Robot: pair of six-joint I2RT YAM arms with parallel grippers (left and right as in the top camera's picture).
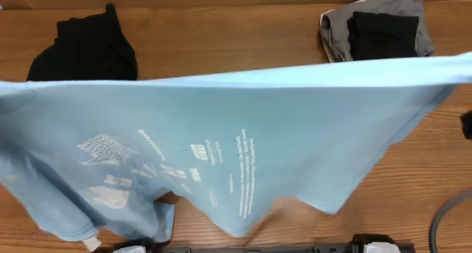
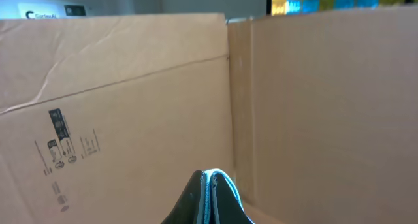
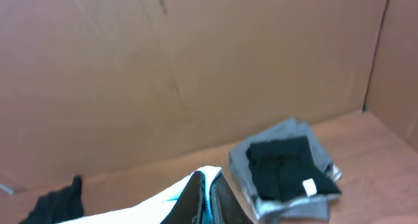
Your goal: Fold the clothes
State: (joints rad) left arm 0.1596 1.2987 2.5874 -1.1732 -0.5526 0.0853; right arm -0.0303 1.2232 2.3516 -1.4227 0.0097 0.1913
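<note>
Overhead, the big blue shirt point(image 1: 243, 127) is closest to the camera. It is held up in the air and pulled out wide, so it hides most of the wooden table point(image 1: 221, 39). Its top edge runs nearly straight from one side to the other. The rest hangs down, with white writing on it (too small to read).

The left gripper point(image 2: 209, 185) is pinched tight on a bit of the blue shirt. The cloth is squeezed between its two black fingers point(image 2: 191, 201). The right gripper point(image 3: 209, 185) is pinched tight on the shirt too.

Past the shirt, on the far left of the table, a crumpled black cloth point(image 1: 85, 50) lies in a heap. On the far right sits a folded grey cloth point(image 1: 335, 35) with a folded black piece point(image 1: 383, 32) on top of it. Behind it all stands a brown cardboard wall point(image 2: 130, 87).
</note>
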